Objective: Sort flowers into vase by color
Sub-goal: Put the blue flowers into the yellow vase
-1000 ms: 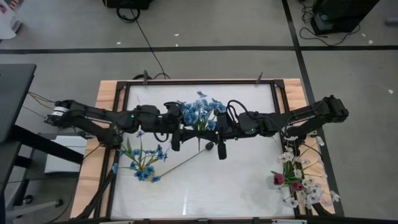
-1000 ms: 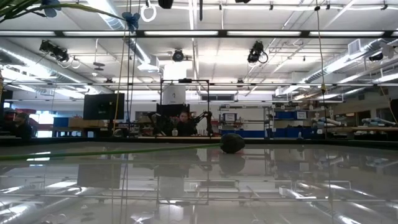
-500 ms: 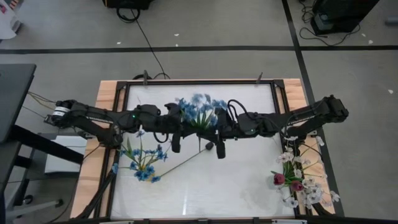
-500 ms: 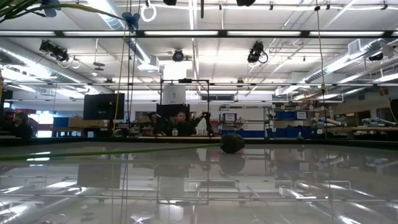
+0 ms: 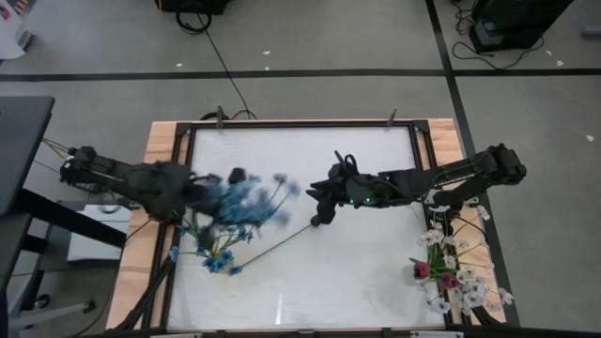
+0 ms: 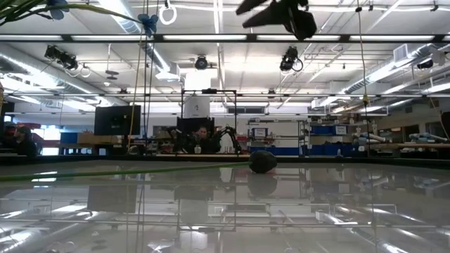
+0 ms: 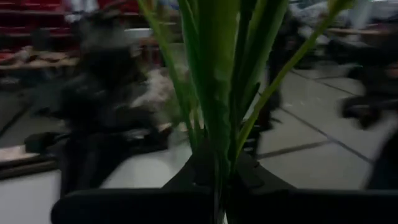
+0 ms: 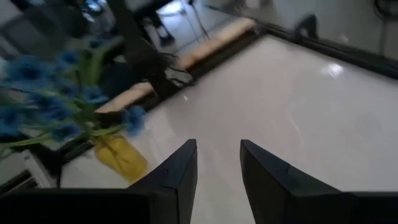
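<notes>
The blue bunch (image 5: 239, 199) has passed over: the left gripper (image 5: 192, 195) now carries it, fingers clamped on its stems, toward the blue flowers (image 5: 221, 246) at the bench's left, probably their vase. The right gripper (image 5: 319, 199) withdraws, fingers parted, empty.

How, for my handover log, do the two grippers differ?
The left gripper is shut on the green stems of the blue flowers; the right gripper is open and empty. The left gripper is by the left edge of the table, the right gripper near its middle. Both have two dark fingers.
</notes>
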